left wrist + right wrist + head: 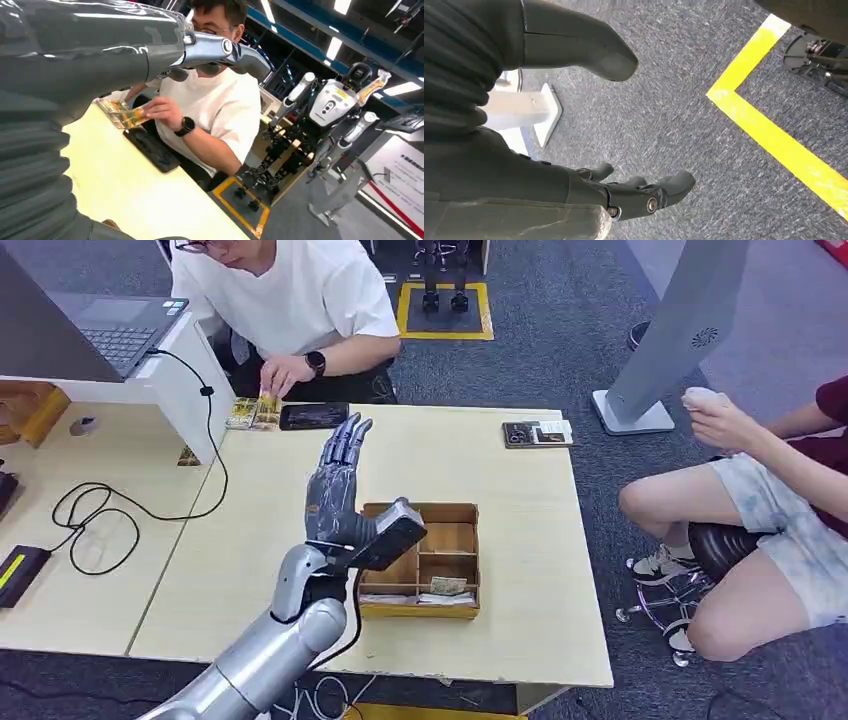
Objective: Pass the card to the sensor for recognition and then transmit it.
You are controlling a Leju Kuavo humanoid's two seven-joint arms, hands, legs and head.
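1. Pale wood counter [480,470] stands on grey carpet, with a white-shirted person [290,290] seated at its far side and another person [760,510] seated to the right.
2. Cards [253,413] lie at the far edge of the counter, under the seated person's hand [285,375]. Just right of them lies a dark flat device [314,416], which I take to be the sensor.
3. Left robot hand [340,485] is raised above the middle of the counter, fingers stretched out together and pointing toward the far edge. It is released and holds nothing; no card shows in it.
4. Right robot hand [634,192] hangs over the carpet near a yellow floor line [774,120], fingers loosely apart and empty.
5. Near the left robot hand, to its right, sits a compartmented wooden box [430,560] with a little paper in a near compartment.
6. Judged from this, the card is not yet in the robot's hold: the step in hand is reaching to receive or pick one.
7. Next, the left robot hand needs to go farther and leftward, close on a card, then bring it over the device.
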